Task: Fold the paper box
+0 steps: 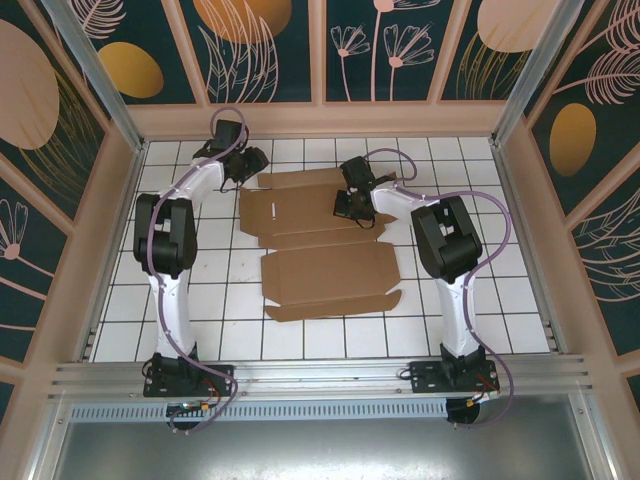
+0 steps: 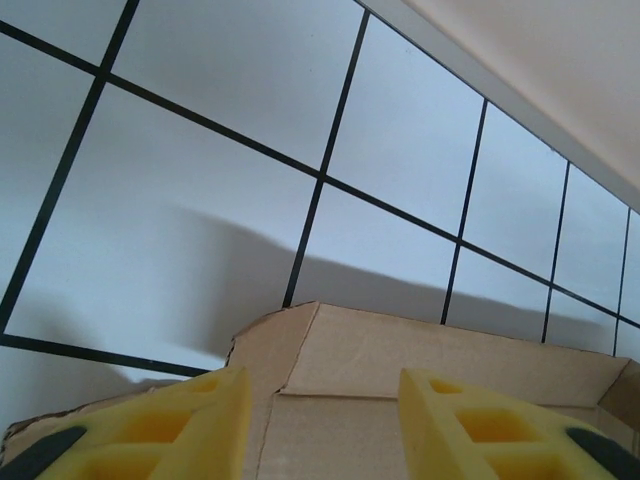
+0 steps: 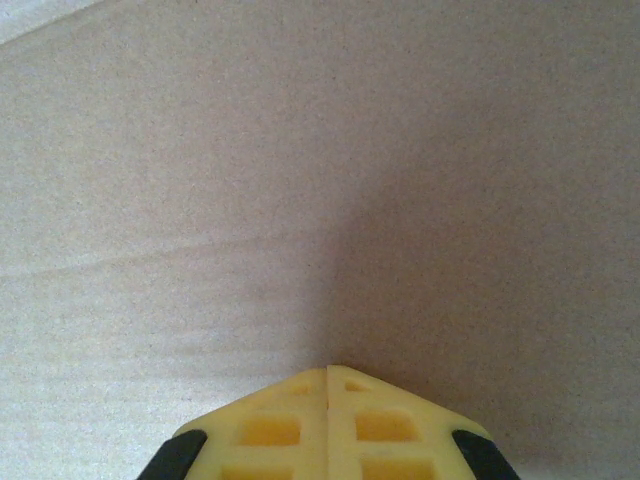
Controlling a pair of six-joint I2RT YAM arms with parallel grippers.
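A wooden-framed enclosure with dark teal flower-patterned panels (image 1: pixel 260 50) surrounds the white table (image 1: pixel 480 300), which is ruled into tiles by black lines and edged at the near side by an aluminium rail (image 1: pixel 320 375). The paper box (image 1: pixel 325 275) lies flat and unfolded in the middle of the table, a brown die-cut sheet with its creases and flaps showing. Its long axis runs from the far side toward the arms, and it sits between them. The left arm (image 1: pixel 170 240) bends up the left side of the sheet, and the right arm (image 1: pixel 445 240) reaches in from the right over the sheet's far half, each trailing a purple cable (image 1: pixel 500 240). The left gripper (image 1: pixel 248 162) sits at the sheet's far left corner. In its wrist view the left gripper (image 2: pixel 325 425) has its yellow fingers (image 2: pixel 200 425) spread apart, with a slightly lifted corner flap of the paper box (image 2: pixel 400 370) visible in the gap and bare tiles beyond. Whether the fingers touch the flap cannot be told. The right gripper (image 1: pixel 352 200) is over the far panel. In its wrist view the right gripper (image 3: pixel 328 385) has its jaws pressed together, holding nothing, with the tips pointed at plain cardboard (image 3: pixel 300 180).
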